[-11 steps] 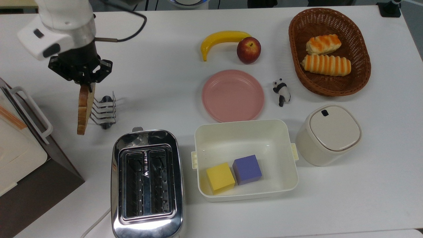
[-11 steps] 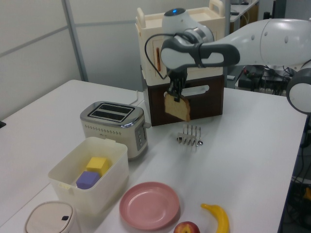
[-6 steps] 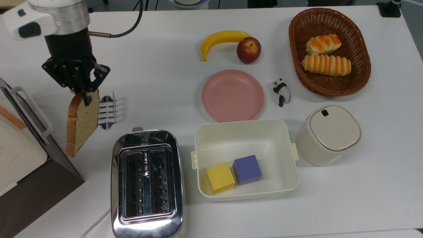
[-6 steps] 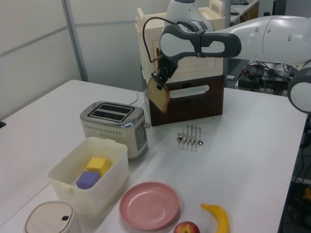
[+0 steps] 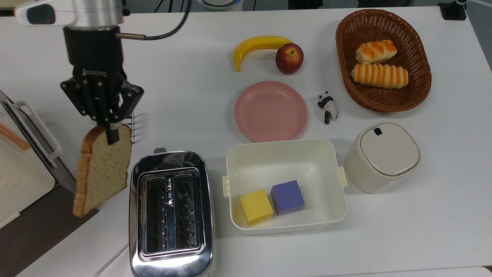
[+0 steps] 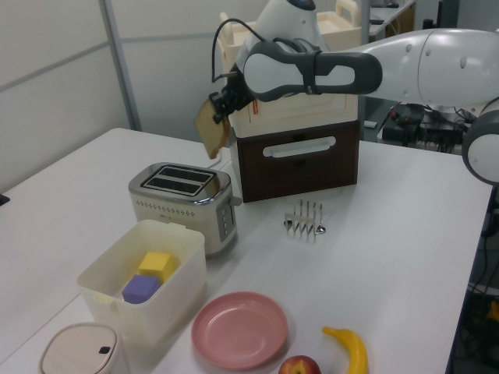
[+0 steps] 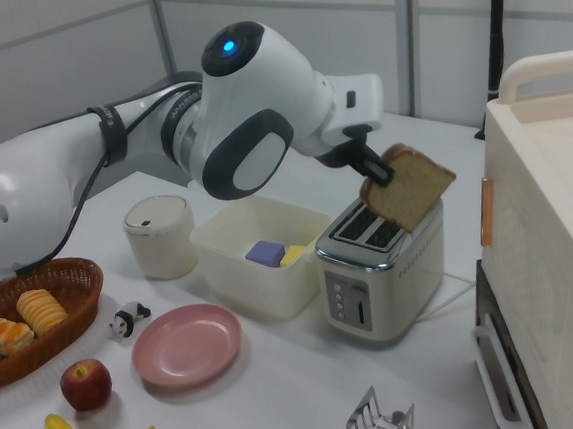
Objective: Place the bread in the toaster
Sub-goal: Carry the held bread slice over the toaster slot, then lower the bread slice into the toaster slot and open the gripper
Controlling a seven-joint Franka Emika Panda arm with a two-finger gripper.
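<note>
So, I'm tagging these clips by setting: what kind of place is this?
Probably a robotics lab staged as a kitchen: a white robot arm works over a white table holding a shiny chrome toaster and a brown wicker basket.

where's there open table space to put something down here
Bare table runs along the top view's lower right, below the white bin and the lidded canister. Another bare stretch lies between the gripper and the banana. It is crowded around the pink plate, apple, panda figure and basket.
</note>
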